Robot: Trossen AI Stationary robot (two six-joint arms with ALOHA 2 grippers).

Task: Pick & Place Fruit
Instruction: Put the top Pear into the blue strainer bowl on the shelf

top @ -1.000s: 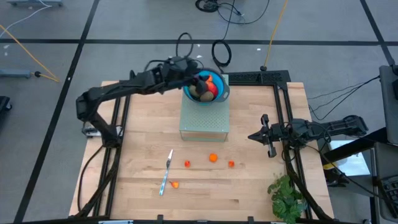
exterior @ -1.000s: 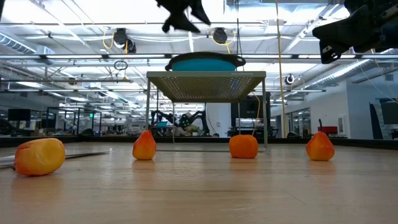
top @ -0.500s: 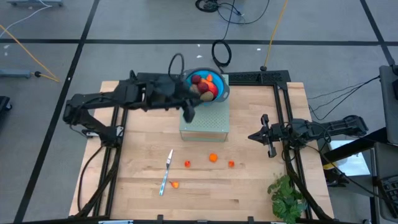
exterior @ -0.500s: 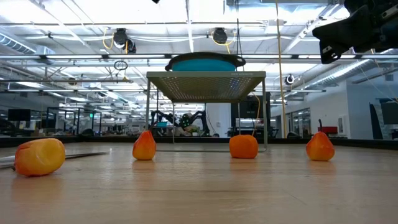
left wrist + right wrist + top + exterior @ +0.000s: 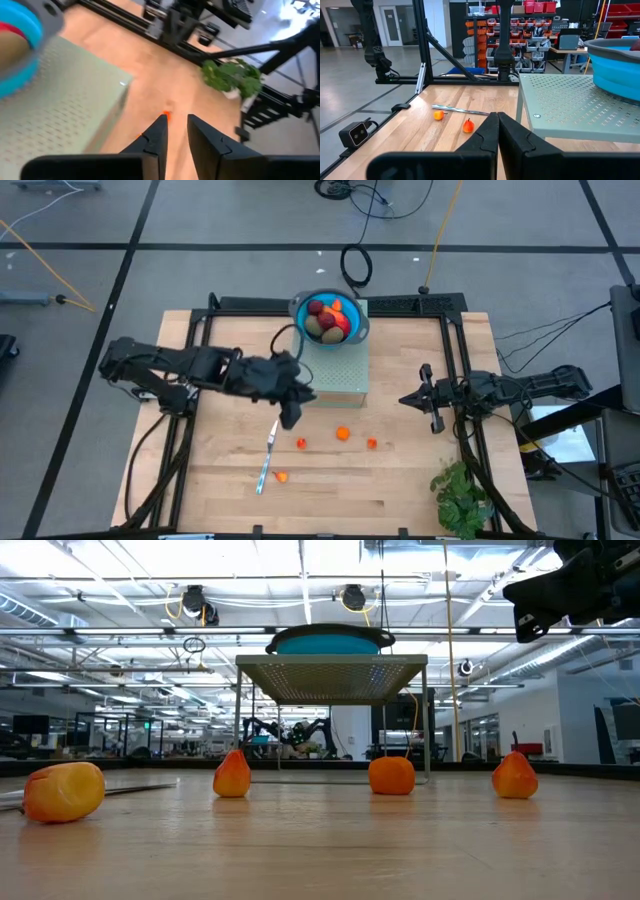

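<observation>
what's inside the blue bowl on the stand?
The blue bowl holds toy fruit: a dark red ball, an olive-brown oval, a red-orange oblong and a brown piece. Anything beneath that pile is covered.

From above we see the bench (image 5: pixel 400 480) evenly and brightly lit, shadows faint and short under the arms. At table height the ceiling lights (image 5: pixel 300 560) blaze white — glare washes out the top of the picture — and the nearest wood blurs out of focus. The left wrist view is smeared throughout; the blue bowl (image 5: pixel 20 55) and the green plant (image 5: pixel 232 77) have soft edges. The right wrist view is crisp, with daylight-bright shelving (image 5: pixel 530 30) behind.
</observation>
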